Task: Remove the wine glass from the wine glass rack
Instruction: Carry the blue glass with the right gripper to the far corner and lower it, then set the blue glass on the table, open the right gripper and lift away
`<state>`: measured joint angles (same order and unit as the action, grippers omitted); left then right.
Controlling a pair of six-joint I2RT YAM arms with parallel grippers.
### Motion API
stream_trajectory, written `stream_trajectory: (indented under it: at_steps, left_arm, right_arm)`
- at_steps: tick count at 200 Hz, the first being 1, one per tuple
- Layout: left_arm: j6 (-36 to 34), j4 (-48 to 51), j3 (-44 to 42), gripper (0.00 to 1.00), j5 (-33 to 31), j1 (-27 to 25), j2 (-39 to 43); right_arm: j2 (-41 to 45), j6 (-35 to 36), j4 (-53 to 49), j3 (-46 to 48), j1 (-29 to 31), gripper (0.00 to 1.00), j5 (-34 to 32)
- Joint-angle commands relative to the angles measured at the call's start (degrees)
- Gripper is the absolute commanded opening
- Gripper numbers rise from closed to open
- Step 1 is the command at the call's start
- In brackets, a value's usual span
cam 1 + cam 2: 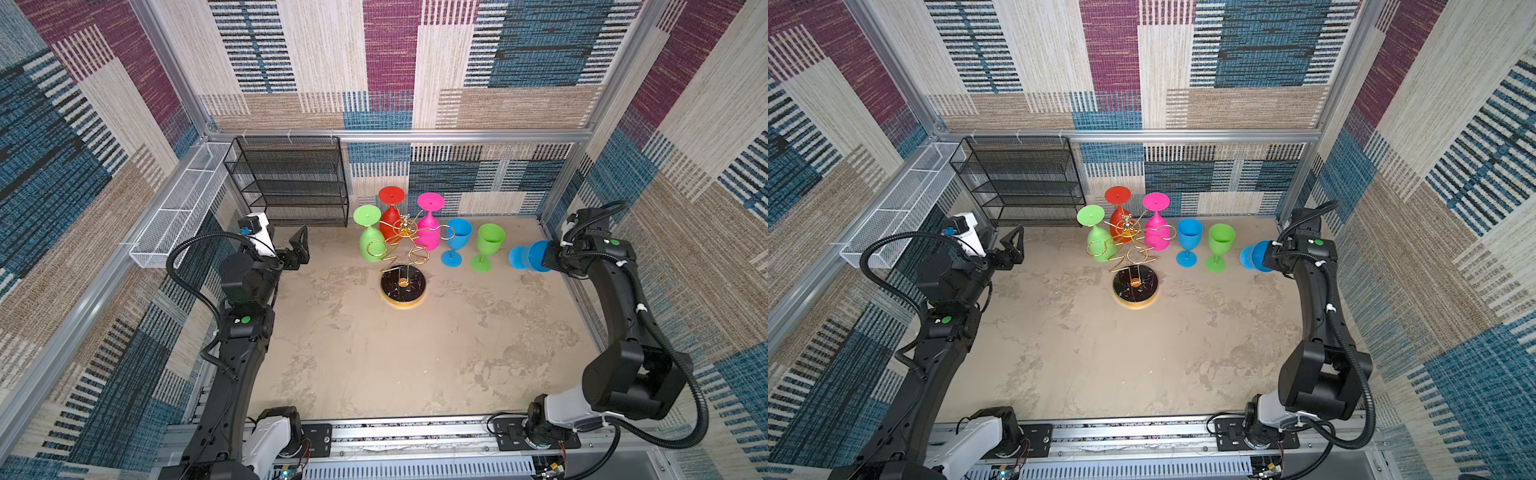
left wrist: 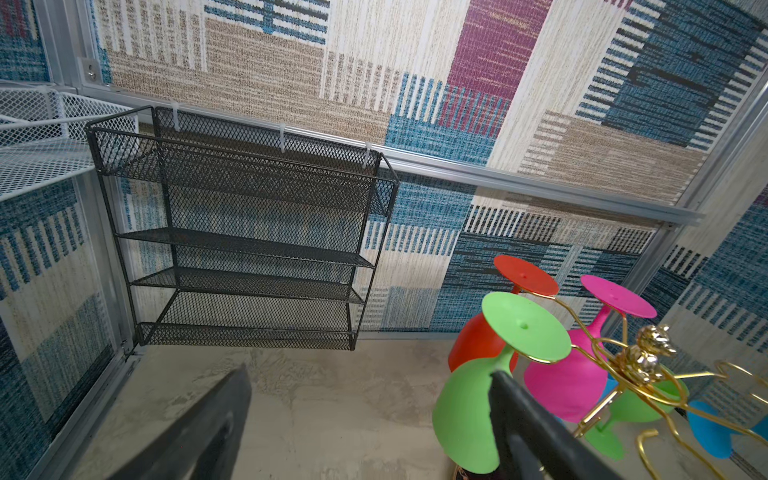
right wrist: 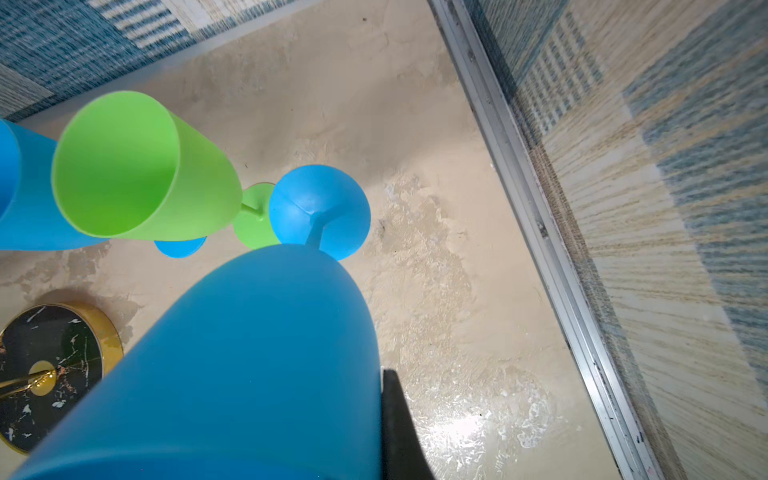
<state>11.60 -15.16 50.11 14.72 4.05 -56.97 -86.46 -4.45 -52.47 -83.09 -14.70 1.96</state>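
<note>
The gold wire wine glass rack stands mid-table on its round black marbled base. Three wine glasses hang upside down from it: green, red and pink. My left gripper is open and empty, left of the rack. One of its fingers overlaps the green bowl in the left wrist view. My right gripper is shut on the bowl of a tilted blue wine glass, right of the rack. Whether its foot touches the table is unclear.
A blue glass and a green glass stand upright between the rack and my right gripper. A black mesh shelf unit is at the back left, with a long white mesh basket on the left wall.
</note>
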Motion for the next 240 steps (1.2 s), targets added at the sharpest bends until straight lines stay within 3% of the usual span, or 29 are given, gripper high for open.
stream_trajectory:
  at_steps: [1, 138, 174, 240]
  left_arm:
    - [-1.58, 0.23, 0.50, 0.92, -1.55, -0.02, 0.11]
    - [-2.26, 1.53, 0.96, 0.92, -2.44, 0.51, -1.14]
    - [-1.71, 1.29, 0.96, 0.92, -1.98, 0.95, -1.87]
    - [-1.08, 0.95, 0.87, 0.92, -1.15, 1.22, -2.68]
  right_arm:
    - [-2.59, 0.80, 0.65, -1.26, 0.02, 0.00, -0.60]
    - [-21.30, 1.72, -1.21, -10.95, 0.04, 0.00, 0.07]
    - [-22.44, 1.59, -1.66, -12.02, 0.02, 0.03, 0.07]
    - [-18.17, 1.20, -5.48, -13.95, 0.15, 0.00, -1.43]
